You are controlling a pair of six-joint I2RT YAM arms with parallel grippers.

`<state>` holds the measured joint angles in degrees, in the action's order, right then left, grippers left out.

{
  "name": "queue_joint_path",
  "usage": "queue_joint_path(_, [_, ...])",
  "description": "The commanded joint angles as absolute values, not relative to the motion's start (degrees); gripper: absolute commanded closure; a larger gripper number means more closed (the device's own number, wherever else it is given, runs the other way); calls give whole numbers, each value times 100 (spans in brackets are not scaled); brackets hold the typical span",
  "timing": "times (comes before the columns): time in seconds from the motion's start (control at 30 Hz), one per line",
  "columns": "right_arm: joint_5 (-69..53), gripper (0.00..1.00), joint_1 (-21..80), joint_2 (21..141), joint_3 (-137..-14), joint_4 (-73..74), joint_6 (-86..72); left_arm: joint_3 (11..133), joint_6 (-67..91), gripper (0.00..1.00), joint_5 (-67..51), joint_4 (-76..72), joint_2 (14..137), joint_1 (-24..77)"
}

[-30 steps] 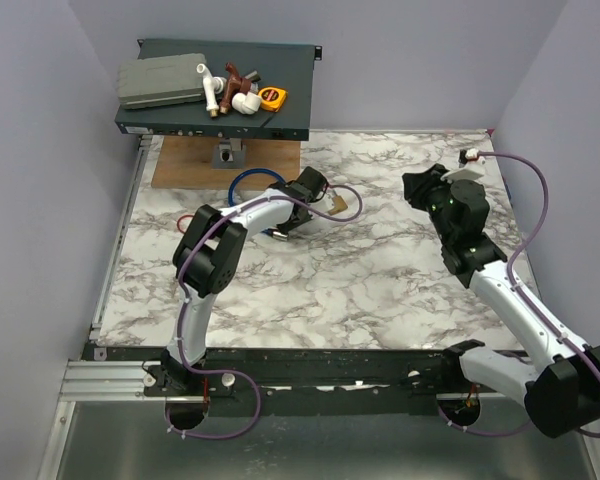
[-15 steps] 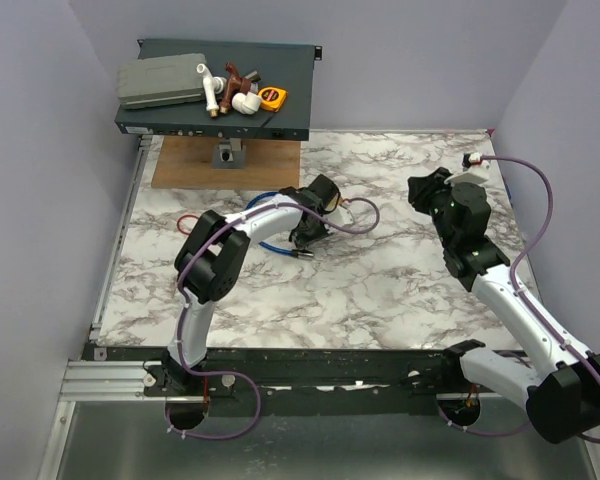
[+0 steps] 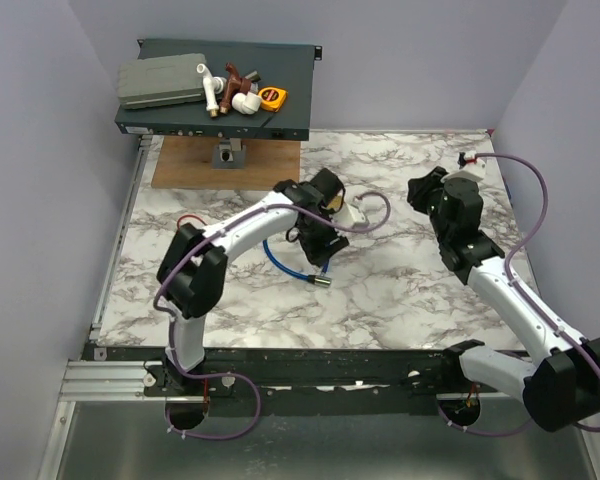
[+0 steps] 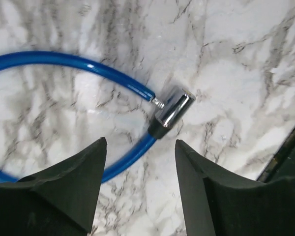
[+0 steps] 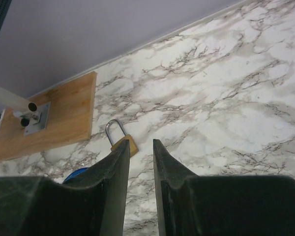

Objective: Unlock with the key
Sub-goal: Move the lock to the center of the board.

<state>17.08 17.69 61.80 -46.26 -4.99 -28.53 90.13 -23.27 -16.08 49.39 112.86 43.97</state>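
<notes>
Key pickup not yet begun

Left claw (image 4: 140,142) is open and empty, over the cable lock (image 4: 168,109), which is the wrong target. Key cord (image 3: 186,220) lies on the left of the counter (image 3: 400,290) near the wall edge, well apart from both claws; the key itself is too small to see. Next: reach there and pinch the head. Padlock (image 5: 123,141) sits mid-counter. Right claw (image 5: 140,142) is barely parted and empty. Open room on the right; board (image 3: 185,165) and rack (image 3: 280,100) crowd the far left.

High rear overview; wrist views sharing tabletop (image 3: 380,290)
</notes>
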Motion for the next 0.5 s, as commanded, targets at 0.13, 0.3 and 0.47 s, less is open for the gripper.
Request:
queue_joint_path(0.13, [1360,71,1809,6530,-4820,-593,-2993,9072,-2749,40,-1805,6115,9481,2993])
queue_joint_path(0.3, [1260,75,1820,6522,-4761,-669,-2988,7916,-3308,52,-658,5638,9341,1639])
queue_joint_path(0.47, [1200,84,1825,6443,-4641,-774,-2993,7414,-3561,66,149,4687,9532,579])
